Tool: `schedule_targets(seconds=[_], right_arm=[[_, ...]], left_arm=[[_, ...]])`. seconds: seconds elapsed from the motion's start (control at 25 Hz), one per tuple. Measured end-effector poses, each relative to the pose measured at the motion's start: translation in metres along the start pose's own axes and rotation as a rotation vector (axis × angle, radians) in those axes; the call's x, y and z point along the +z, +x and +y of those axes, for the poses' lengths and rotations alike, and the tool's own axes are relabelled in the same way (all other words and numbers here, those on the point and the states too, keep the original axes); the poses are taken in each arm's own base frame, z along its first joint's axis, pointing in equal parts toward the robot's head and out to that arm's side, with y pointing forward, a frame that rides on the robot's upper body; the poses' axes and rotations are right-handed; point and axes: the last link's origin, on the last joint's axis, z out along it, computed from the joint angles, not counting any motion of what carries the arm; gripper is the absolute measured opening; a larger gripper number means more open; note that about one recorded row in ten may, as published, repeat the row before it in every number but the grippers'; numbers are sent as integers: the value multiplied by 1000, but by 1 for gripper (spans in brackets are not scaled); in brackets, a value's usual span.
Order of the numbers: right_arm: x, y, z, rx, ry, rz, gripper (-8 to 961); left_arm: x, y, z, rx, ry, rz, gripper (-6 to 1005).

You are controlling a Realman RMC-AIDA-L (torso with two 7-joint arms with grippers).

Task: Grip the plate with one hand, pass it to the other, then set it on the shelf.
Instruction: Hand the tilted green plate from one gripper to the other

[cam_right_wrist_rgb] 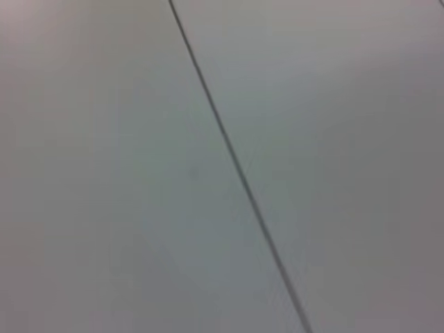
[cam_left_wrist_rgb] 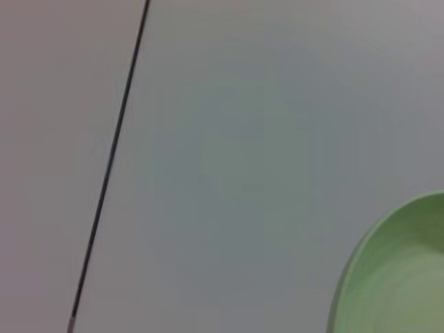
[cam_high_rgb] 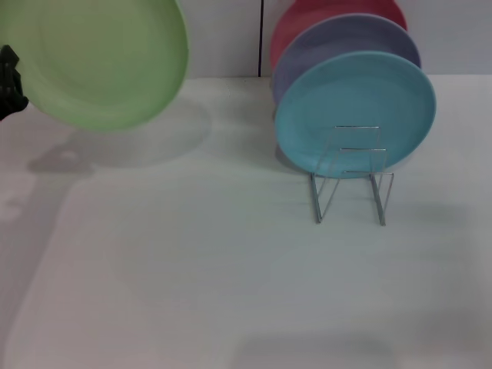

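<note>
Left end effector [cam_high_rgb: 8, 81] gripping raised plate [cam_high_rgb: 96, 58] in head view; shelf [cam_high_rgb: 352, 175] there alone.

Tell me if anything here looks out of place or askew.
Only the light green plate stands out: it is raised off the table and tilted, held at its edge by the left claw. The turquoise plate, lavender plate and red plate stand orderly in the wire rack.

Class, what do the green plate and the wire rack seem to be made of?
Green plate: probably matte plastic; even, dull colour with no glare. Wire rack: likely bare metal; thin silvery rods with a slight shine.
</note>
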Motion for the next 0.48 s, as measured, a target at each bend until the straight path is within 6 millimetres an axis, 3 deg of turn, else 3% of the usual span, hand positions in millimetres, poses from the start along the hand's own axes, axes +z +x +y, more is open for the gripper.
schedule_targets(seconds=[0.28, 0.48], right_arm=[[-35, -8, 43, 104, -236, -26, 448], [-41, -1, 73, 162, -393, 16, 448]], left_arm=[[-9, 1, 3, -6, -61, 34, 35], [-17, -5, 5, -1, -94, 35, 36]])
